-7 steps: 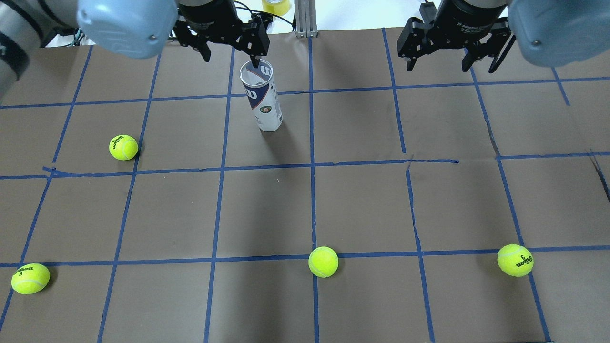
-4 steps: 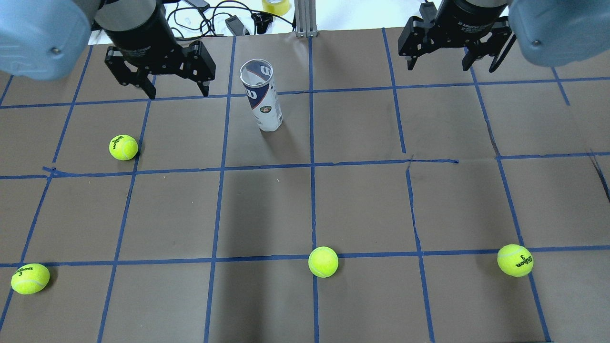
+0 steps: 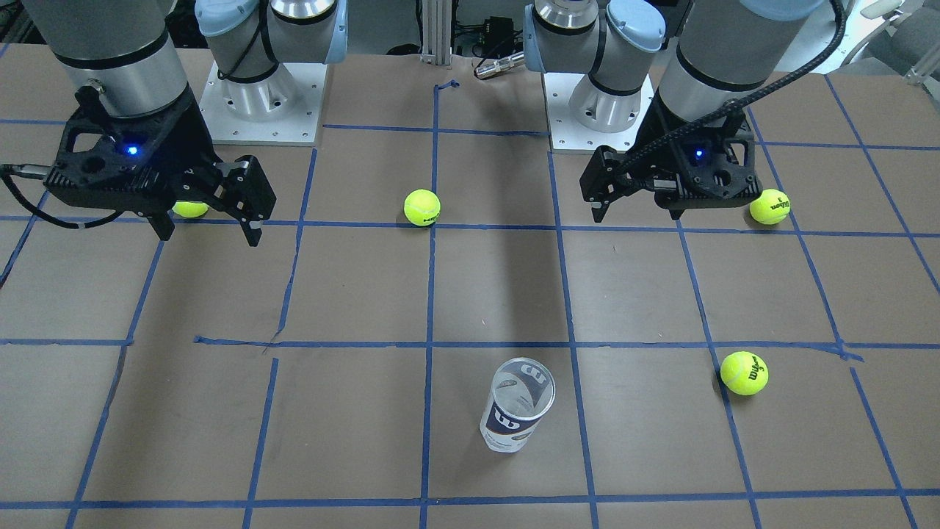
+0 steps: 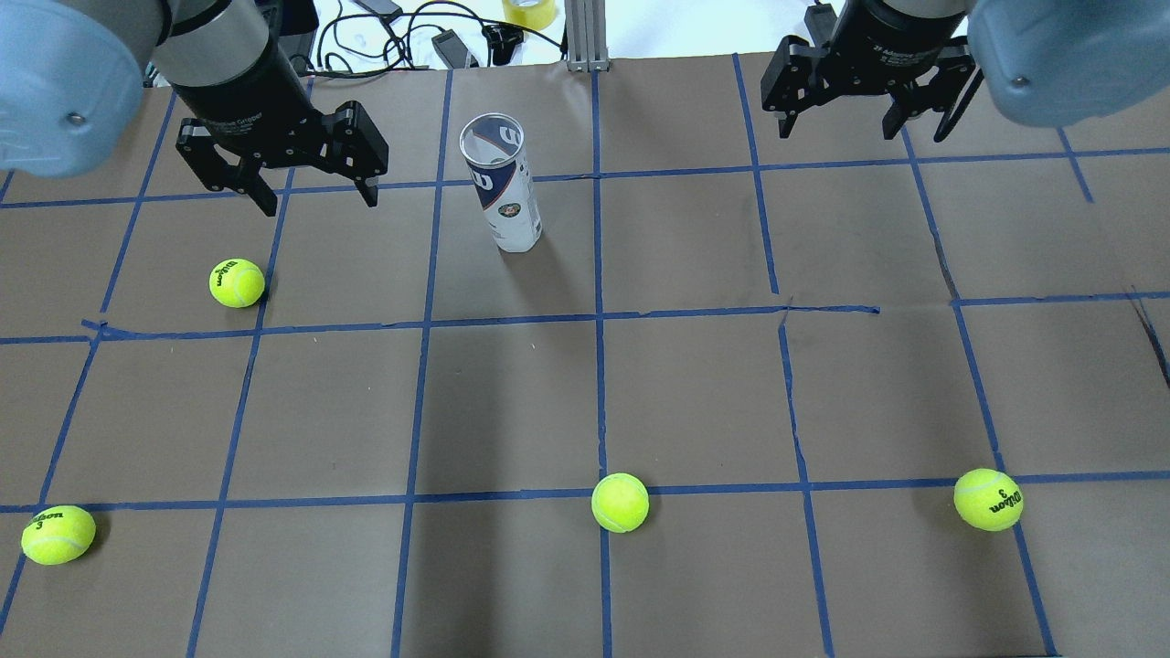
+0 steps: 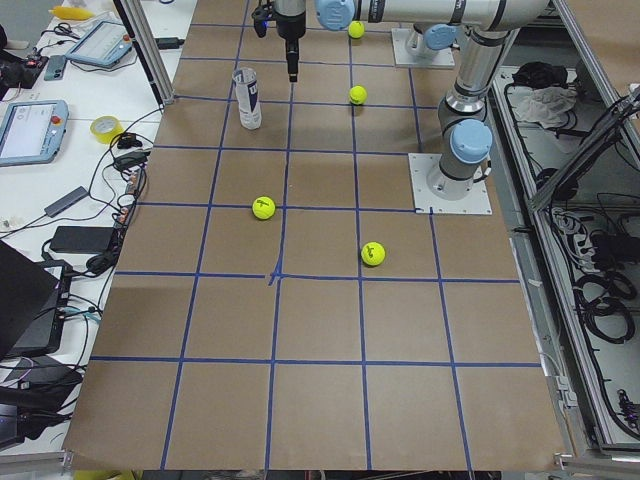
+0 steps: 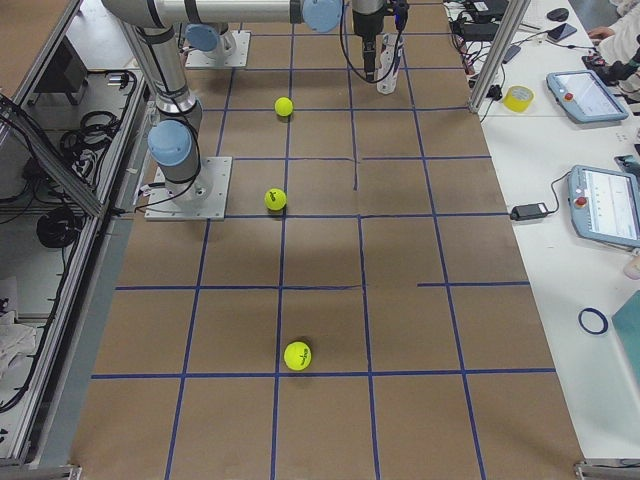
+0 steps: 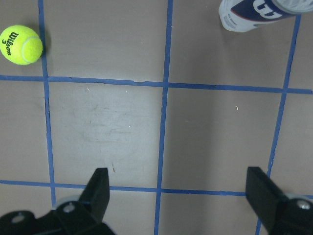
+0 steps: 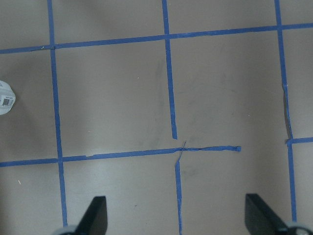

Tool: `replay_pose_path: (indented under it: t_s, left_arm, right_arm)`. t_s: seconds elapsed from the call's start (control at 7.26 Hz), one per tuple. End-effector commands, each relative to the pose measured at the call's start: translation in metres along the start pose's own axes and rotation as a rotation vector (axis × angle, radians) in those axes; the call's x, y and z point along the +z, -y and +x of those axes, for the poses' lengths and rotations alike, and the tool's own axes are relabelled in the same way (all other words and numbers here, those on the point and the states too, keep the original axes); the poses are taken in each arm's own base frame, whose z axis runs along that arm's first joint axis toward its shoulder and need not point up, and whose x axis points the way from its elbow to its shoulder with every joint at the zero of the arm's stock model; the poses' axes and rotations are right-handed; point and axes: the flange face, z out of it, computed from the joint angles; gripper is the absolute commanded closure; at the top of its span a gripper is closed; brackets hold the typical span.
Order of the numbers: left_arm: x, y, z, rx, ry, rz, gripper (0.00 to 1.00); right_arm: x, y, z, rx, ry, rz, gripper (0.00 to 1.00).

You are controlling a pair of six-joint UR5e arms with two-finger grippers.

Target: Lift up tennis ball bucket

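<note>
Tennis ball bucket (image 4: 501, 183) stands upright on the brown papered table (image 4: 695, 393), open mouth up, in the second farthest row of the blue tape grid, just left of the centre line in the overhead view. Nothing grips it. Left gripper (image 4: 319, 203) hangs above the table near the bucket's left side, jaws spread wide, not touching it. Right gripper (image 4: 836, 131) is also wide open, well apart to the right. Four tennis balls lie scattered, the nearest (image 4: 237, 282) beneath the left gripper's side.
</note>
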Motion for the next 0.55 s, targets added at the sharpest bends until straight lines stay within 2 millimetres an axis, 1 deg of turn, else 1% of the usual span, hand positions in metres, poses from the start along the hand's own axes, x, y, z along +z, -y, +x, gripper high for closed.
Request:
replay_pose_path:
  t_s: [0.0, 0.41]
  left_arm:
    - [-0.0029, -0.0043, 0.0011, 0.012, 0.000, 0.005, 0.00]
    - [-0.0044, -0.0046, 0.0010, 0.013, -0.001, 0.008, 0.00]
  right_arm:
    - [0.0000, -0.0001, 0.0004, -0.002, -0.004, 0.000, 0.00]
    - [0.0009, 0.0006, 0.0020, 0.001, -0.012, -0.001, 0.00]
